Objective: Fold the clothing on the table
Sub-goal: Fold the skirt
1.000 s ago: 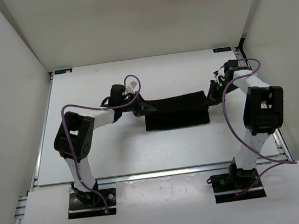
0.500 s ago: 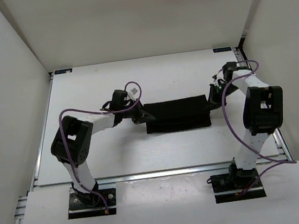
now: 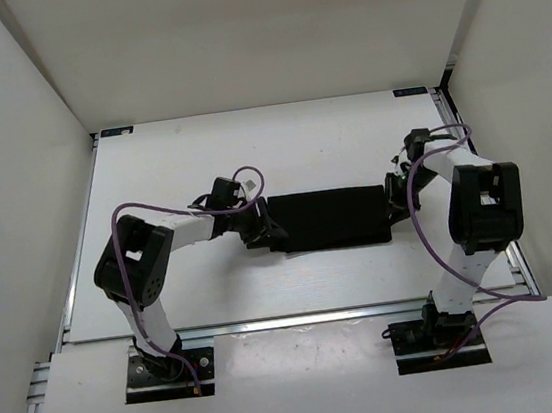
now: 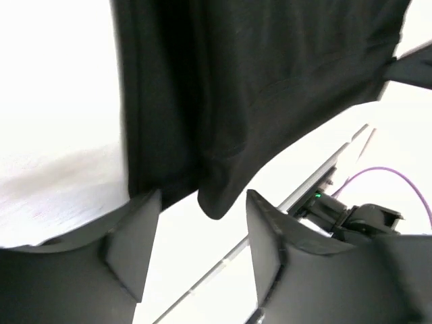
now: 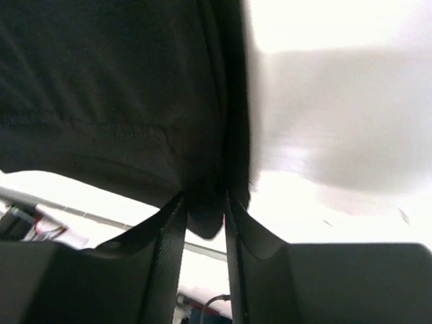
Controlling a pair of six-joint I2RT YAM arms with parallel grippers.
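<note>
- We see the clothing [image 3: 328,218] lying as a folded black band in the middle of the tabletop [image 3: 169,159]. Its long axis runs left to right between the two arms.
- The left end effector [image 3: 262,233] sits at the band's left short end and the right end effector [image 3: 393,199] at its right short end. Each arm is close to its own end, so neither is nearer overall.
- From the left wrist, the fingers [image 4: 131,250] stand spread wide. A corner of fabric hangs in the gap, clamped by neither, and the band runs away from them towards the other arm.
- From the right wrist, the fingers [image 5: 169,250] stand a narrow gap apart with a fold of hem filling it. We cannot tell whether they bite the cloth or have let it go.
- We judge that the next move turns on that axis: a further fold would carry one short end across to the other, or one long edge over the other.
- We see no container on the tabletop.
</note>
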